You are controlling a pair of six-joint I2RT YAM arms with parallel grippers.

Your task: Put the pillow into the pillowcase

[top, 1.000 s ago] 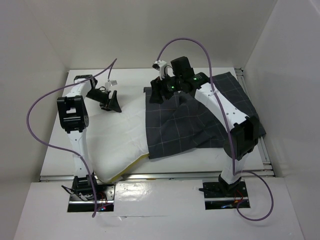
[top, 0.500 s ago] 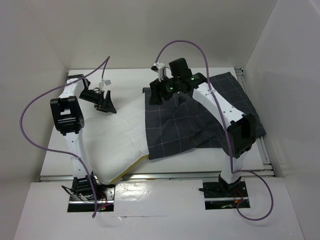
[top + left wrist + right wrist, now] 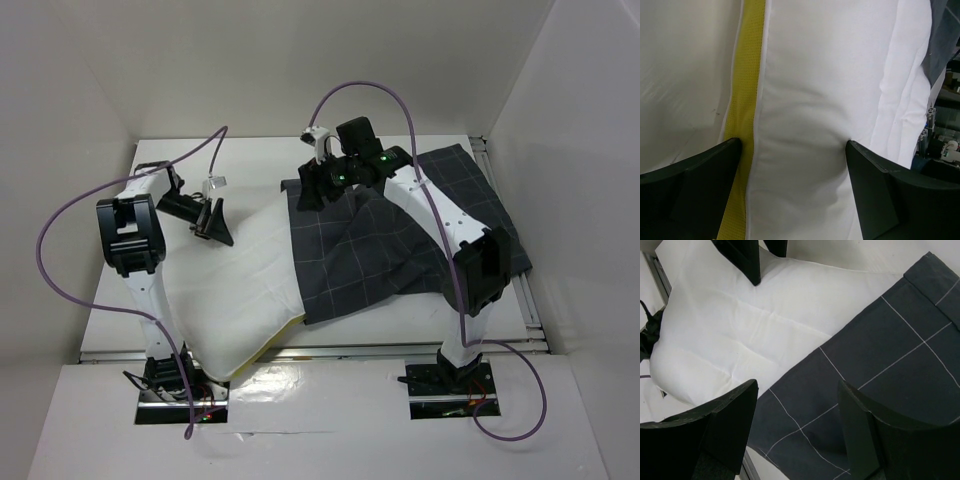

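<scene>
**Pillow being shoved towards the case**

The left gripper (image 3: 212, 222), jaws wide, is being pressed closer astride the puffy white, yellow-banded pillow (image 3: 240, 285). The pillow is bunching rightwards under the floppy charcoal grid-patterned pillowcase (image 3: 400, 250), so insertion is probably progressing. The right gripper (image 3: 316, 190) is being held half-open above the case's mouth, gripping nothing.

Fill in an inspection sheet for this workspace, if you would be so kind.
Surface: white table, bare along its edges.
Job's things: pillow, right part covered by the pillowcase; left part and yellow band exposed.
Clutter: nothing seen.
Grippers: left gripper open against the pillow by the yellow band; right gripper open over the pillowcase edge.
Cables: left purple cable and right purple cable loop freely.
Surroundings: white walls on three sides.
</scene>
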